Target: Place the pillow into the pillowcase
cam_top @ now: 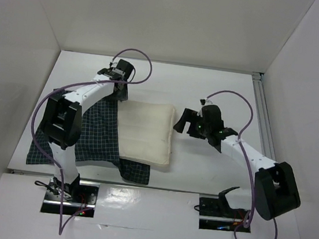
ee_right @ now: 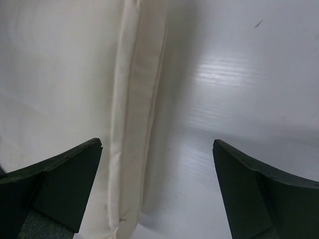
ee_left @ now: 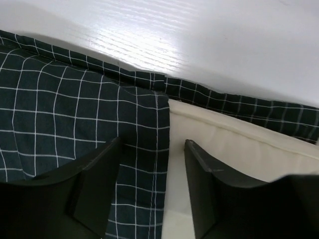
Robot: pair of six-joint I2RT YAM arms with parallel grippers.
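Since both stand open, left gripper (ee_left: 152,143) above the pillowcase (cam_top: 101,133) mouth near the far edge of the table (cam_top: 210,85), right gripper (ee_right: 157,144) over the outer seam of the pillow (cam_top: 145,132) mid-table, any shove could slide the unheld pillowcase away.

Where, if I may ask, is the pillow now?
In the top view, the pillow lies centre-frame, its left edge at the pillowcase, the open right tool by its right edge.

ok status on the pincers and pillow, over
left pincer open above pillowcase hem. right pincer open, empty, at pillow edge. pillow mostly outside. nothing in the way.
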